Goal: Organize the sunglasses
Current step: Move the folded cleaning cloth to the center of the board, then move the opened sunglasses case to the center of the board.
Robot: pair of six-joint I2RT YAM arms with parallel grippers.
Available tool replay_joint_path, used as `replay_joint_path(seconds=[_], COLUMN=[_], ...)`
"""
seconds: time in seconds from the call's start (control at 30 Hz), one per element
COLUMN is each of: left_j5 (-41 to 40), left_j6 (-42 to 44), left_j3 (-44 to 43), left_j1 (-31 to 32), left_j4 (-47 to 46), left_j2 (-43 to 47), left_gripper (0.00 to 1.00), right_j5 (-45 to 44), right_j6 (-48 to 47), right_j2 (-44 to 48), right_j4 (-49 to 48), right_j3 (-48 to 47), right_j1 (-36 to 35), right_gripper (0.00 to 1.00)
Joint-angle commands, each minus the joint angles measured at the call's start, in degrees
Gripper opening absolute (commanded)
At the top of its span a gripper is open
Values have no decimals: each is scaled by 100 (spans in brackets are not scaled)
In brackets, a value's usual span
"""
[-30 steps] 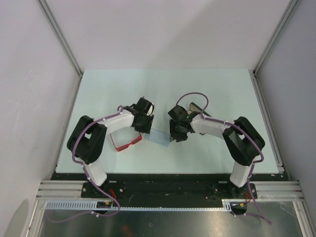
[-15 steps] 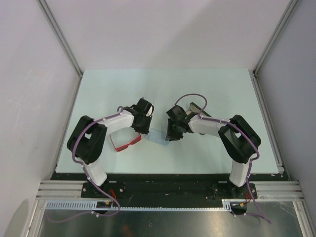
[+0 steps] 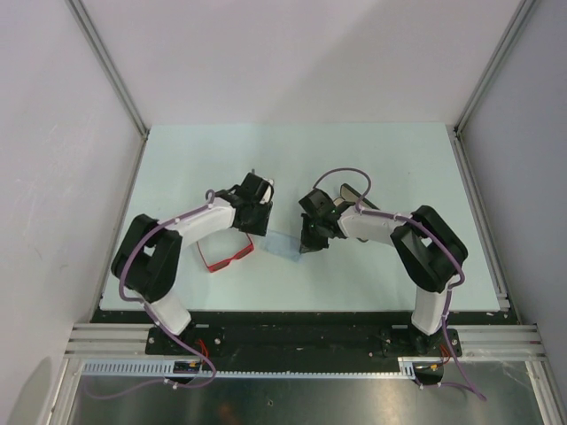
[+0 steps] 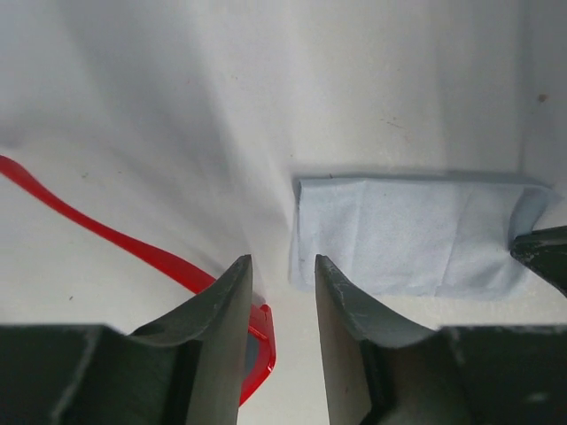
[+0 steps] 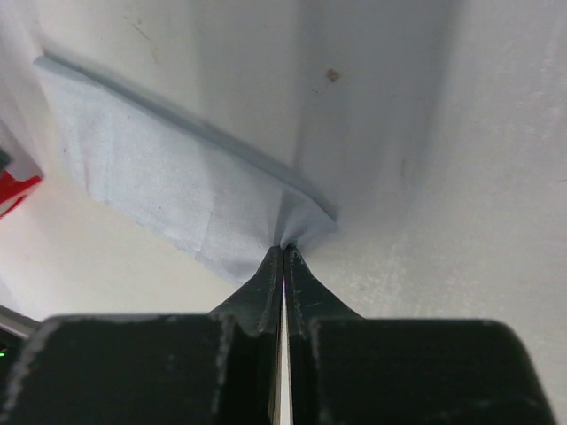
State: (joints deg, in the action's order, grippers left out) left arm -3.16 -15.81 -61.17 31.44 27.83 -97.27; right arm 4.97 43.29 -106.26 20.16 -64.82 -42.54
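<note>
From above, the sunglasses lie on the pale table in front of the left arm, near its front edge. Just to their right is a pale blue cloth. The left gripper hangs over the gap between the two, and the right gripper reaches down at the cloth's far side. A black case peeks out behind the right arm.

The left wrist view shows the left gripper with its fingers apart and nothing between them. The sunglasses sit just beside the left finger, one thin red arm trailing off across the table, apart from the cloth.

In the right wrist view, the right gripper is pinched together on a corner of the cloth, which puckers at the tips. A sliver of the red frame shows at the left edge.

To me the glasses look light and stiff, with glossy plastic likely to slip. The folding arms seem too thin to trust. I'd take hold across the thicker front frame, near the bridge or a hinge corner.
</note>
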Motion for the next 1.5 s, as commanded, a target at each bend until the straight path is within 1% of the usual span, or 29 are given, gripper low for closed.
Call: replay_joint_path(seconds=[0.0, 0.03, 0.17, 0.3, 0.4, 0.43, 0.47, 0.57, 0.63, 0.7, 0.73, 0.83, 0.97, 1.0, 1.03, 1.07, 1.17, 1.2, 1.27, 1.3, 1.43, 1.47], left_j5=[-124, -71, 140, 263, 465, 535, 562, 737, 781, 791, 782, 633, 571, 536, 536, 536, 588, 597, 650, 659, 738, 764], left_j6=[8, 8, -27, -45, -62, -71, -88, -106, -141, -150, -150, -185, -273, -282, -282, -282, -229, -220, -168, -159, -54, -36], left_j3=[-62, -79, -123, -194, -255, -299, -317, -387, -440, -510, -589, -764, -932, -958, -959, -959, -923, -897, -862, -827, -765, -748], left_j1=[11, 11, 11, 11, 11, 11, 11, 11, 20, 11, 11, 11, 11, 11, 11, 11, 11, 11, 11, 11, 11, 11], left_j4=[64, 64, 64, 64, 55, 55, 64, 55, 55, 47, 55, 55, 55, 55, 55, 55, 55, 55, 55, 55, 55, 55], left_j2=[499, 525, 604, 561, 525, 525, 508, 473, 447, 403, 376, 279, 165, 165, 165, 182, 244, 270, 305, 314, 358, 358], left_gripper=[41, 43, 45, 46, 46, 47, 48, 51, 52, 52, 55, 59, 62, 63, 64, 64, 66, 67, 68, 68, 69, 68], right_j5=[-348, -348, -252, -128, -207, -225, -329, -470, -497, -716, -760, -1304, -1911, -2069, -2358, -2465, -2580, -2545, -2510, -2519, -2369, -2404], right_j6=[-706, -829, -1636, -2016, -2087, -2061, -2052, -1904, -1755, -1622, -1587, -1323, -1060, -1051, -1042, -1059, -1523, -1995, -2446, -3031, -4053, -4143], right_j2=[272, 333, 527, 536, 483, 501, 527, 745, 887, 1159, 1264, 1616, 1871, 1941, 1968, 1977, 2012, 1986, 1907, 1898, 1767, 1592], right_j4=[725, 943, 1463, 1850, 2079, 2140, 2158, 2141, 2071, 2053, 2001, 1896, 1509, 1412, 1403, 1411, 1271, 1149, 1078, 912, 533, 541], right_j3=[74, 66, 66, 74, 74, 74, 74, 74, 66, 66, 66, 66, 48, 5, -31, -92, -250, -303, -408, -444, -610, -698], right_j1=[194, 237, 571, 783, 862, 871, 871, 853, 853, 871, 862, 879, 1010, 1055, 1090, 1160, 1275, 1371, 1433, 1433, 1468, 1494], right_gripper=[0, 0, 0, 0, 0, 2, 15, 42, 50, 54, 56, 55, 49, 49, 49, 52, 57, 58, 58, 59, 61, 61])
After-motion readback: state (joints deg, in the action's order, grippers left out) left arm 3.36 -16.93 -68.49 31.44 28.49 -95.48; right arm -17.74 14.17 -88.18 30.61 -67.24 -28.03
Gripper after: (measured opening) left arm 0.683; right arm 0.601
